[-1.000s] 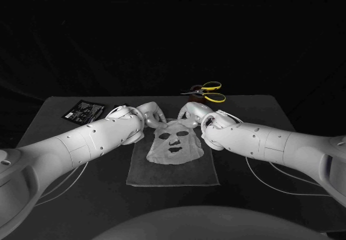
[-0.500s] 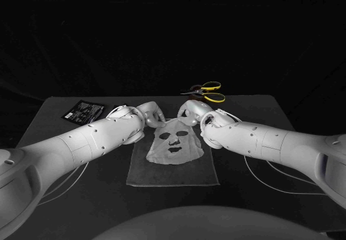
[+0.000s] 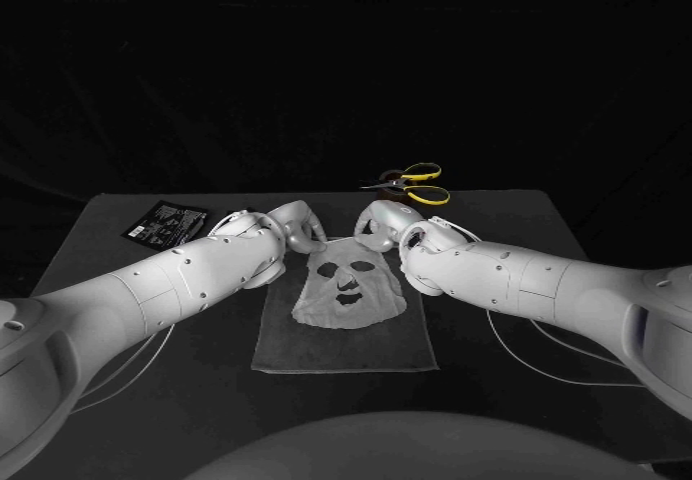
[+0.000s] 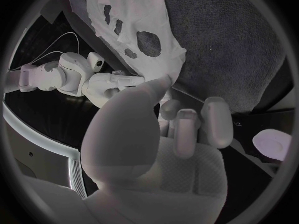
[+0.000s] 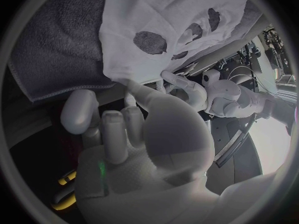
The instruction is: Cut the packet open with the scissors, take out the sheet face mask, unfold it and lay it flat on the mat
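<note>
White sheet face mask (image 3: 348, 285) draped on mat (image 3: 346, 350), left hand (image 3: 299, 226), right hand (image 3: 378, 225) at its far corners

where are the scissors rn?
Head view: the scissors lie at the table's far edge, slightly right of centre, beyond the right hand and the sheet mask.

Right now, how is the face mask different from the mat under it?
The face mask is white with eye and mouth holes; the mat is dark grey with none. The face mask is smaller and rounded; the mat is a bigger rectangle. The left robot hand and right robot hand pinch the face mask's top corners; nothing holds the mat. Both look thin and soft.
</note>
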